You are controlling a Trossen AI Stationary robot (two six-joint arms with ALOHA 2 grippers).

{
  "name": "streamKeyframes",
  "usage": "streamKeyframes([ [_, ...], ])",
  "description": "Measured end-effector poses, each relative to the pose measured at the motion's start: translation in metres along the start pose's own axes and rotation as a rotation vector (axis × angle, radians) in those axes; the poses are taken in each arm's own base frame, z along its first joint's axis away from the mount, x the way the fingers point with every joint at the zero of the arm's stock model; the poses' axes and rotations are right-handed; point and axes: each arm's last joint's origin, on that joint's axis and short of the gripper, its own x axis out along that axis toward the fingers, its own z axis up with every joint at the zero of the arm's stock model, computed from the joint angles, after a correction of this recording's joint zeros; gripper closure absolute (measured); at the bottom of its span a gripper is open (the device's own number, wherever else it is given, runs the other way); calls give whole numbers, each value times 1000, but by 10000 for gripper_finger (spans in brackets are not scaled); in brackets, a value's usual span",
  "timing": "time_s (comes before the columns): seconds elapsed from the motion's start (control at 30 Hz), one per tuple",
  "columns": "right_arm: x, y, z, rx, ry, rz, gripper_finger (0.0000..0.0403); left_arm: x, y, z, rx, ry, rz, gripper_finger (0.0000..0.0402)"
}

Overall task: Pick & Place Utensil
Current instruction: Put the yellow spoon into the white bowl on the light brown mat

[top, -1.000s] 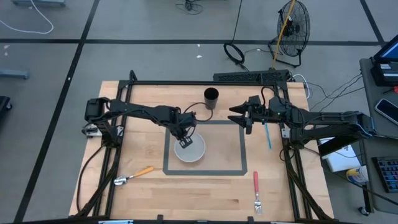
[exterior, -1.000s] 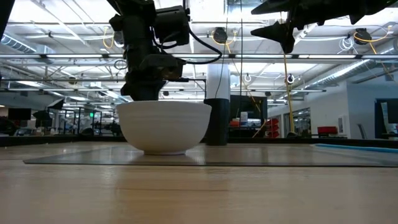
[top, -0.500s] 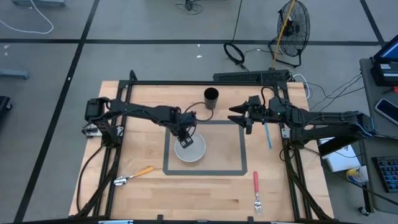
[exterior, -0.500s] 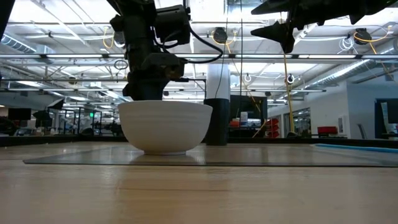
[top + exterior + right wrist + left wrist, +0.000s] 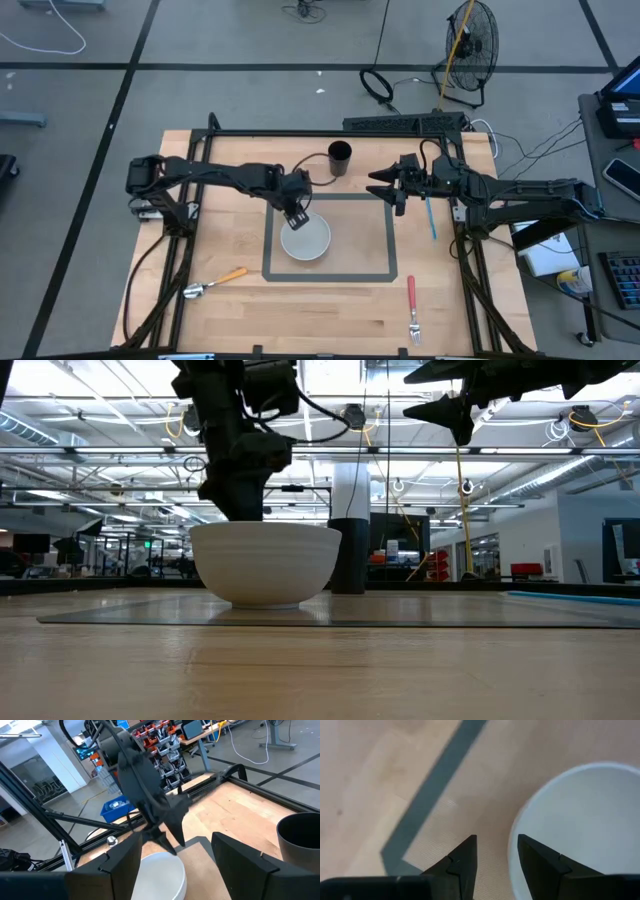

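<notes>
A white bowl [image 5: 308,242] stands on its base inside a grey taped rectangle [image 5: 391,240] at mid-table; it also shows in the low view [image 5: 265,565]. My left gripper [image 5: 298,213] hovers open and empty just over the bowl's far-left rim [image 5: 512,845]. My right gripper [image 5: 383,190] is open and empty, held high to the right of the bowl. An orange-handled spoon [image 5: 215,282] lies at the near left. A red-handled fork [image 5: 411,305] lies at the near right. A blue utensil [image 5: 430,215] lies on the right.
A black cup [image 5: 339,157] stands beyond the rectangle's far edge, between the two grippers. A black frame rail [image 5: 330,132] runs along the table's far side. Bare wood lies between the spoon and the fork along the near edge.
My left gripper has drawn back from over the bowl's inside toward the table's far edge and has risen a little. The bowl stands where it was.
</notes>
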Motion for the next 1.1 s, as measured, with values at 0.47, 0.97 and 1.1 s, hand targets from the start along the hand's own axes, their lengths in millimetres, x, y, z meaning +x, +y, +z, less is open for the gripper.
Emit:
streamKeyframes([
  [0.47, 0, 0, 0, 0, 0, -1, 165, -85, 18, -32, -12, -36, 41, 254],
  [0.97, 0, -1, 0, -41, -2, -6, 165, -130, -13, -93, 79, 82, -139, 254],
  [1.1, 0, -1, 0, -42, -1, -4, 165, -116, -20, -110, 54, 143, -120, 254],
])
